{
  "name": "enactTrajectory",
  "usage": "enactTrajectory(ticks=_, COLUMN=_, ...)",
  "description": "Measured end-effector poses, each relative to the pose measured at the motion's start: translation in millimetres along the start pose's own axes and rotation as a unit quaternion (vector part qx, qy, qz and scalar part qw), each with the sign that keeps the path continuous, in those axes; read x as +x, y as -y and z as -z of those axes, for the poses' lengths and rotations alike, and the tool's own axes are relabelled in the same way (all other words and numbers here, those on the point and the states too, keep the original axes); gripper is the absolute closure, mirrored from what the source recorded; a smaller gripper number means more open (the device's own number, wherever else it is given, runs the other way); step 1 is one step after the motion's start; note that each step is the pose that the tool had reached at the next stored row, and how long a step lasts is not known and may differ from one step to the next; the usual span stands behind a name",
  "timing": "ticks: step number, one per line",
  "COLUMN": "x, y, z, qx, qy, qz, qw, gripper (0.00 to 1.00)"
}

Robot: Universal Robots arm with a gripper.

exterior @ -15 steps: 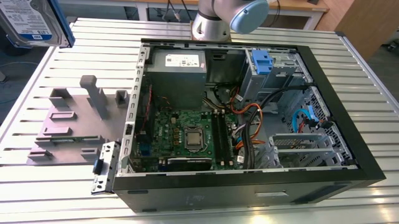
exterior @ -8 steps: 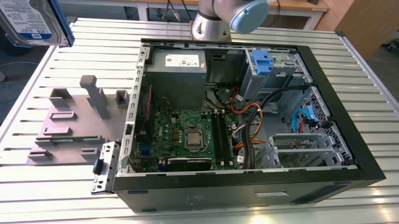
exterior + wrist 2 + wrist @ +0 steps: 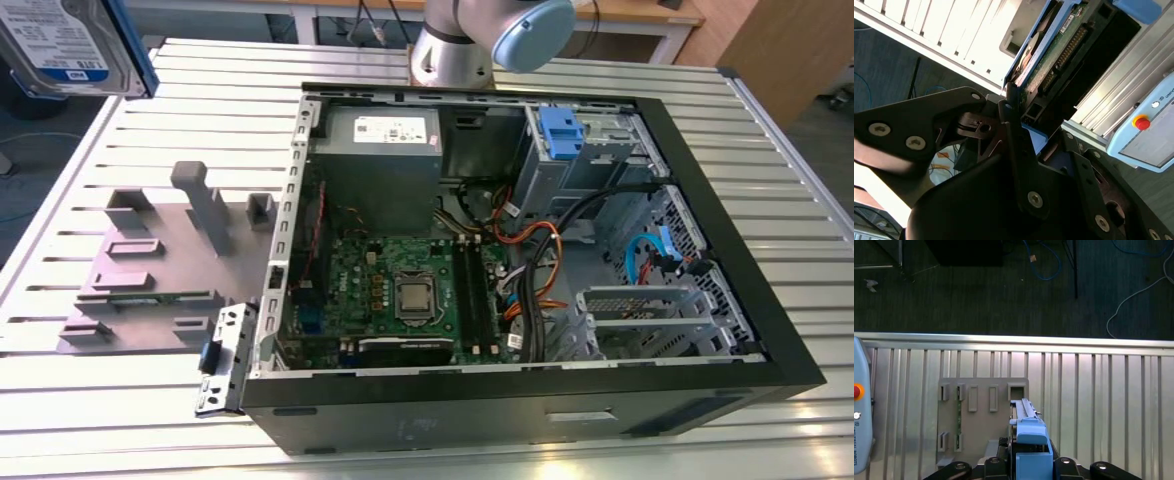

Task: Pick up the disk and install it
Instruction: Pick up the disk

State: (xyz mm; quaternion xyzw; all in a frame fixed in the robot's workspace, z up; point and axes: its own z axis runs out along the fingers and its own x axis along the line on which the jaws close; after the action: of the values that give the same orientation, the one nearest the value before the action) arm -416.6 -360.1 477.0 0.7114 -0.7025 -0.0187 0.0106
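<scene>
Exterior view: the disk (image 3: 60,45) hangs raised at the exterior view's upper left, well apart from the open computer case (image 3: 534,410). The case sits on a slatted metal table (image 3: 787,200), and a grey fixture plate (image 3: 147,270) lies beside it. Loose cables (image 3: 527,240) run close to the drive bay (image 3: 594,150). On the way in, the disk could probably snag on them or knock the case wall.

Second wrist view: black fingers (image 3: 1009,130) are closed on one end of the disk (image 3: 1054,50). The disk is seen edge-on, with its green circuit board showing. Because only one end is held, a bump could likely pivot or loosen it. A control pendant (image 3: 1140,122) with a red button rests on the table.

First wrist view: the disk's blue frame (image 3: 1030,440) sits above the fixture plate (image 3: 981,430) and the ribbed table (image 3: 1104,390). Beyond the table's edge lies a dark carpeted floor (image 3: 954,295) with trailing blue cable (image 3: 1044,265). If dropped here, the disk would strike hard metal.
</scene>
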Motion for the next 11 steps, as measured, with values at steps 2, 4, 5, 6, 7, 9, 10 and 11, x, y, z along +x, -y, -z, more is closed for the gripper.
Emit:
enactTrajectory(ticks=2, x=0.0, y=0.0, z=0.5, qx=0.0, qy=0.0, qz=0.0, qw=1.0, gripper=0.64)
enactTrajectory(ticks=4, x=0.0, y=0.0, z=1.1, qx=0.0, qy=0.0, qz=0.0, qw=1.0, gripper=0.64)
enactTrajectory(ticks=5, x=0.0, y=0.0, z=1.3, qx=0.0, qy=0.0, qz=0.0, qw=1.0, gripper=0.64)
enactTrajectory(ticks=6, x=0.0, y=-0.1, z=1.6, qx=0.0, qy=0.0, qz=0.0, qw=1.0, gripper=0.64)
enactTrajectory(ticks=7, x=0.0, y=-0.1, z=1.9, qx=0.0, qy=-0.0001, qz=0.0, qw=1.0, gripper=0.64)
enactTrajectory(ticks=9, x=0.0, y=-0.1, z=2.5, qx=0.0, qy=-0.0001, qz=0.0, qw=1.0, gripper=0.64)
enactTrajectory(ticks=10, x=0.0, y=-0.1, z=2.8, qx=0.0, qy=-0.0001, qz=0.0, qw=1.0, gripper=0.64)
enactTrajectory(ticks=11, x=0.0, y=-0.1, z=3.2, qx=0.0, qy=-0.0001, qz=0.0, qw=1.0, gripper=0.64)
